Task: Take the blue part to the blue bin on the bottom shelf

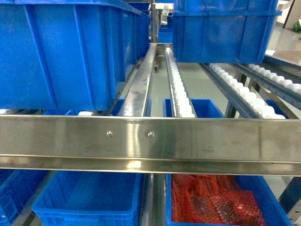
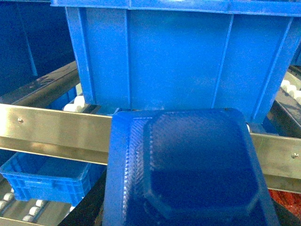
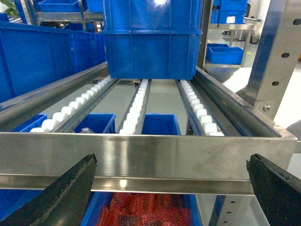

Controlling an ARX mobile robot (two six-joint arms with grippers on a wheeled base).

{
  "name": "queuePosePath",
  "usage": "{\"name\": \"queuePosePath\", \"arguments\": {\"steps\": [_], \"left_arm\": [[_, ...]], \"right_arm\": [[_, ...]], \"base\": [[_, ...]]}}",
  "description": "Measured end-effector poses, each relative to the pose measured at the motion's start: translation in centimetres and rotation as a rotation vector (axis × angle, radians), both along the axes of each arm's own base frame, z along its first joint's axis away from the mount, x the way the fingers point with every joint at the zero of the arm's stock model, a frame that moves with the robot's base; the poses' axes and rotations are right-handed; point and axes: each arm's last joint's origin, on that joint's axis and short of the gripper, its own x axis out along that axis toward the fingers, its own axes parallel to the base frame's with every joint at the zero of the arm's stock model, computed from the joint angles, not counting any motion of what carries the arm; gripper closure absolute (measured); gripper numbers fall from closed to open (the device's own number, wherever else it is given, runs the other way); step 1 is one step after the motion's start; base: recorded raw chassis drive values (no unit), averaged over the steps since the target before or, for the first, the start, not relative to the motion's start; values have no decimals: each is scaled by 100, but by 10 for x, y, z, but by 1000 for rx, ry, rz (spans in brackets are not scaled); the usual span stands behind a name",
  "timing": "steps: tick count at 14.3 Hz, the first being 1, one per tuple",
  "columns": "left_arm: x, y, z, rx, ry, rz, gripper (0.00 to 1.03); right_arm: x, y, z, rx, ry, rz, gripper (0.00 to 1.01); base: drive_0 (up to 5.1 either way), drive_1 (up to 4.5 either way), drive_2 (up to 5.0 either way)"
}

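1. Our left gripper is hidden in its own wrist view, where a blue part [image 2: 188, 174] fills the lower frame right in front of the camera; we judge that this gripper carries it, though its fingers are out of sight and we cannot tell how the jaws stand
2. Our right gripper [image 3: 171, 188] is spread wide with nothing between its dark fingertips [image 3: 66, 193], facing a steel front rail [image 3: 141, 155] with white rollers [image 3: 136, 106] running away behind it
3. Seen from the head camera, neither gripper shows; a broad rail [image 1: 150, 139] crosses the middle, and under it on the bottom shelf sit an empty-looking blue bin [image 1: 87, 197] at left and a second bin holding red material [image 1: 211, 197] at right
4. From the left wrist, the part sits level with the rail [image 2: 51, 129], and a blue bin [image 2: 47, 176] lies below and to the left, underneath that rail
5. So the move ahead turns on going down and under: we judge the left arm nearer, and the part must drop beneath the rail before reaching forward to the bin
6. We cannot tell the part's long axis; it looks roughly square and flat-faced
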Motion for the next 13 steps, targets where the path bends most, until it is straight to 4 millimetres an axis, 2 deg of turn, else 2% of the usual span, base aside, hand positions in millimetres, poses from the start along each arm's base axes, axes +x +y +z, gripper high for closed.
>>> {"name": "queuePosePath", "arguments": {"steps": [13], "left_arm": [[0,0,0,0,-1,0,60]], "right_arm": [[0,0,0,0,-1,-1,3]], "base": [[0,0,0]]}}
